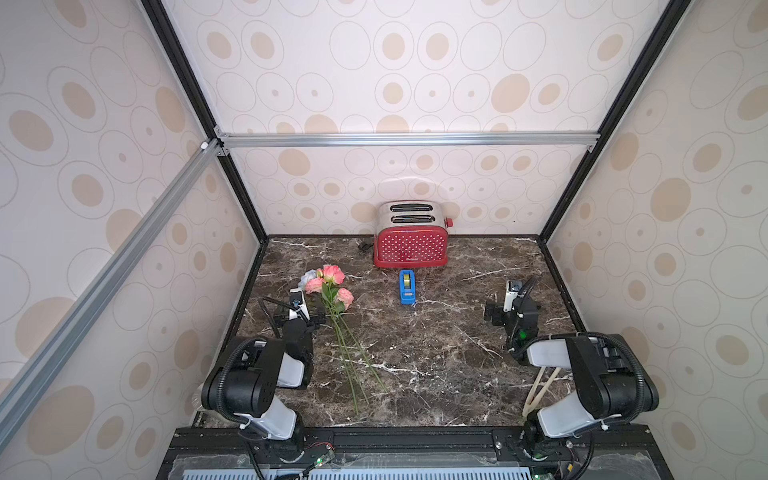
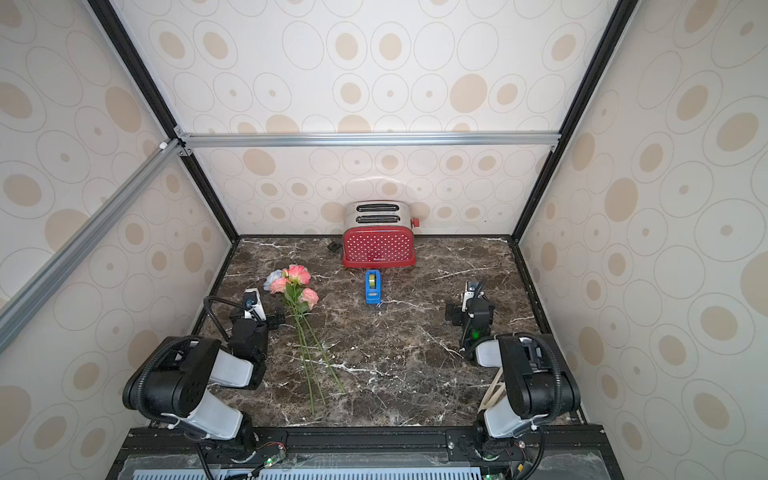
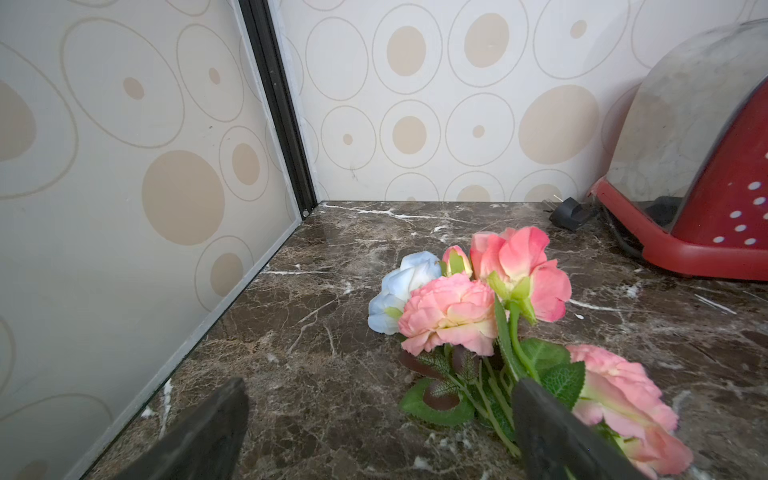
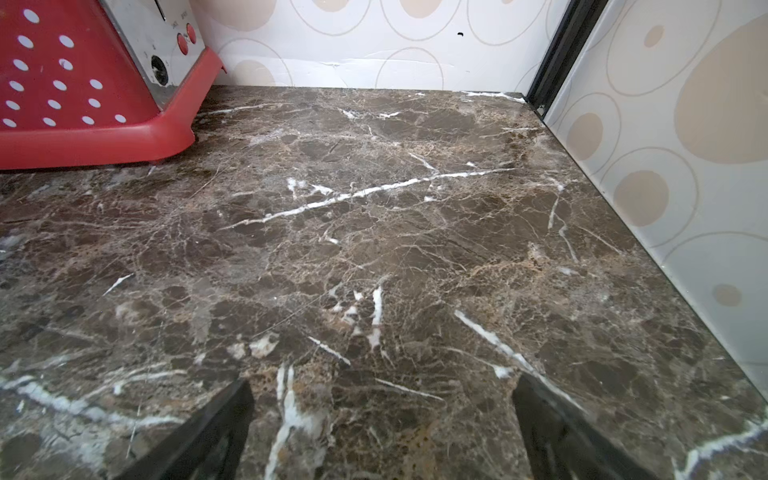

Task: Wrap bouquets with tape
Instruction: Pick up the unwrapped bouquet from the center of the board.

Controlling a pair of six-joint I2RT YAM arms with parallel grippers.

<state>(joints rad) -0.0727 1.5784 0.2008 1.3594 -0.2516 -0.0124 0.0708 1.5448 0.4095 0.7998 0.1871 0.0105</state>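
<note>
i read almost no writing here. the red polka-dot toaster (image 1: 410, 245) at upper centre in both top views has a small pale word low on its front, too blurred to make out. in the right wrist view the tiny labels by its two red buttons are also unreadable.

counts: one toaster with two slots, one blue tape dispenser (image 1: 407, 287) with one yellowish tape roll (image 1: 407, 279), and one bouquet (image 1: 331, 297). in the left wrist view i count three open pink blooms, one pink bud and one pale white-blue rose. the thin stems fan out and i cannot count them surely.

the bouquet lies flat on the marble table (image 1: 436, 345), left of centre, blooms toward the top of the frame and stems running down toward the lower middle. the dispenser stands at centre, just below the toaster and well apart from the flowers.

the left gripper (image 3: 380, 397) sits just left of the stems with its jaws spread wide, holding nothing. one finger crosses in front of the leaves, and i cannot tell if it touches them. the right gripper (image 4: 382, 395), at right of centre, is spread wide over bare marble, holding nothing.
</note>
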